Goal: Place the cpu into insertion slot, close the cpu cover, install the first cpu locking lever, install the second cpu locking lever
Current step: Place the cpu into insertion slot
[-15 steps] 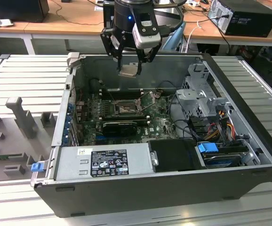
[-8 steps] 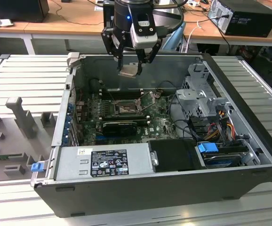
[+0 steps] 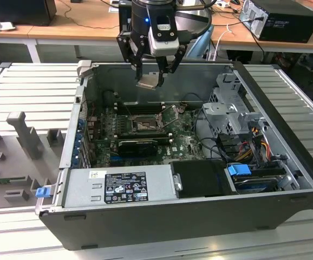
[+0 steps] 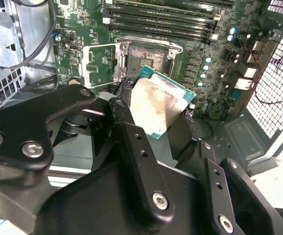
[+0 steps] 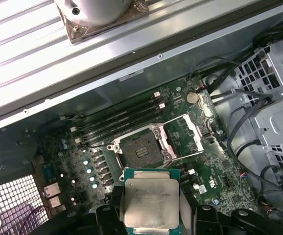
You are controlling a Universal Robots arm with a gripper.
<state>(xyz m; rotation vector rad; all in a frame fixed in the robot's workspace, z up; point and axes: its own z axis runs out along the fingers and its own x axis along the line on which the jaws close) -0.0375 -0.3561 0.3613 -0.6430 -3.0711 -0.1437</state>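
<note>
Silver-topped cpu (image 3: 147,83), clamped by robot gripper (image 3: 150,76), hangs above PC case (image 3: 145,216) w/ insertion slot (image 3: 144,125) bare below & cpu cover (image 5: 185,139) flipped open beside it.

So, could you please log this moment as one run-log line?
gripper: shut on cpu | cpu: held above motherboard | insertion slot: empty | cpu cover: open

Setting: robotics lab, bench set up for computer assembly trials.

Evidence: open computer case (image 3: 145,216) lying flat on a ribbed metal bench (image 3: 32,86). Grey moulded holders (image 3: 24,127) sit on that bench at the exterior view's left. Gripper (image 3: 150,79) of a robot arm (image 3: 151,13) hangs above the case, clamped on a chip (image 3: 147,83).

Behind: wooden desks (image 3: 75,30) with loose cables (image 3: 86,11) and another computer (image 3: 286,19).
</note>
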